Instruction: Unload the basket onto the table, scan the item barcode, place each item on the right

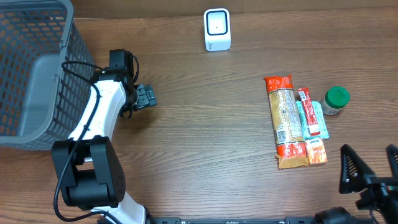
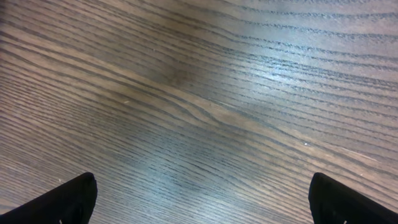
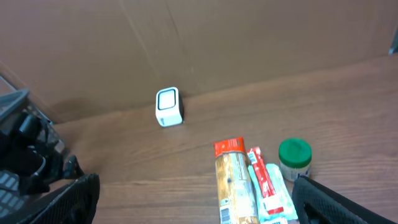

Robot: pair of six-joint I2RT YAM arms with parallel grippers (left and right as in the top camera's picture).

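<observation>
A brown wooden table (image 1: pixel 205 137) carries a white scanner (image 1: pixel 217 29) at 12 o'clock and a grey basket (image 1: pixel 31 68) at 10. Snack packets (image 1: pixel 289 121) lie at 3 o'clock, with a green-lidded jar (image 1: pixel 336 99) just beside them. The left gripper (image 1: pixel 149 97) at 9 and the right gripper (image 1: pixel 371 165) at 5 both have their fingers spread wide and hold nothing.

Under your left gripper (image 2: pixel 202 200) you see the table (image 2: pixel 205 93): dark wood grain, smooth, with a soft sheen. That gripper's fingers (image 2: pixel 68 200) look matt black plastic. Ahead of your right gripper (image 3: pixel 198 202), the packets (image 3: pixel 239 180) are glossy film, the jar (image 3: pixel 294 160) has a green plastic lid, and the scanner (image 3: pixel 168 107) is smooth white plastic.
</observation>
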